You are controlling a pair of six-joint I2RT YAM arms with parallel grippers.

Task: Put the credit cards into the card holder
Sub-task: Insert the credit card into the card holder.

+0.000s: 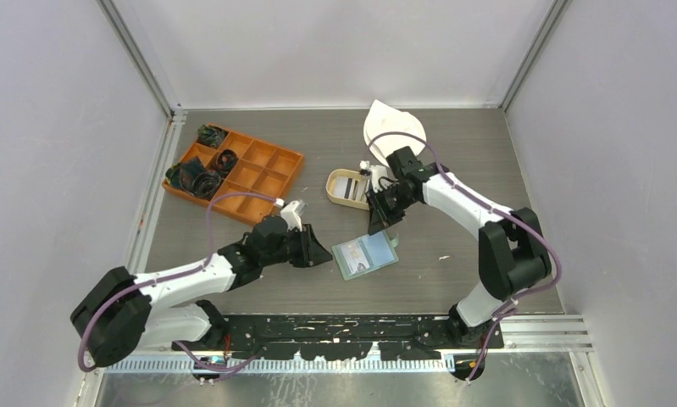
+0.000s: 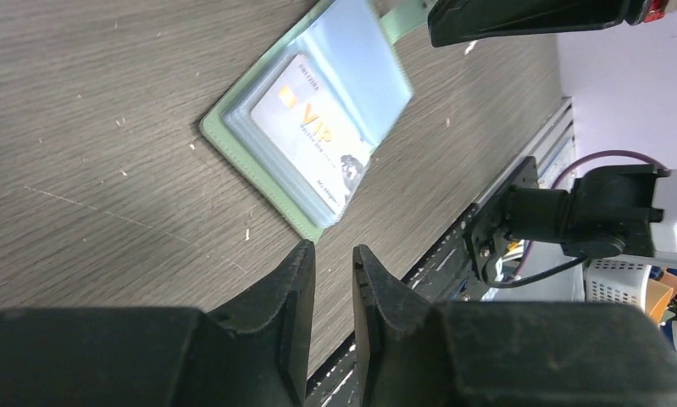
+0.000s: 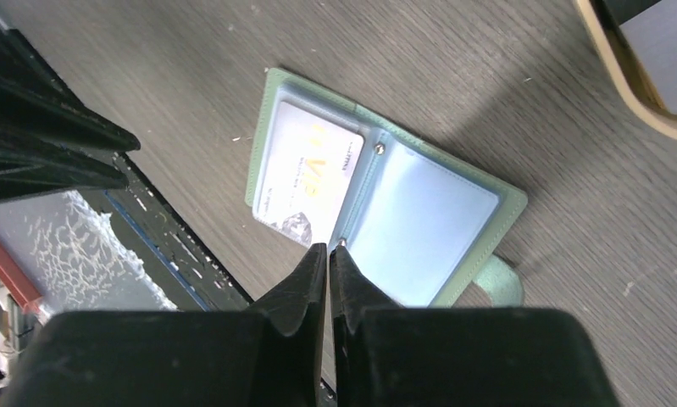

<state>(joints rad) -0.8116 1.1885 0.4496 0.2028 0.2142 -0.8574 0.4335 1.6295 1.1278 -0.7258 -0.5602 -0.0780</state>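
1. Between the two end effectors, on the grey wood-grain surface (image 1: 487,144), lies the sage-green folding card holder (image 1: 364,254). It is opened flat, with one white VIP credit card (image 3: 305,174) already in a pale blue pocket.
2. Holder's long axis runs roughly left-right, slightly tilted. The left end effector (image 2: 333,250) is just off its left edge, jaws a narrow gap apart, empty.
3. Right end effector (image 3: 329,248) hovers over the holder's far edge, jaws almost together, gripping nothing.
4. Remaining dark and pale cards (image 1: 349,188) sit in the tan oval tray (image 1: 330,182) just beyond the holder. The right arm is nearer, so it likely fetches the next card.
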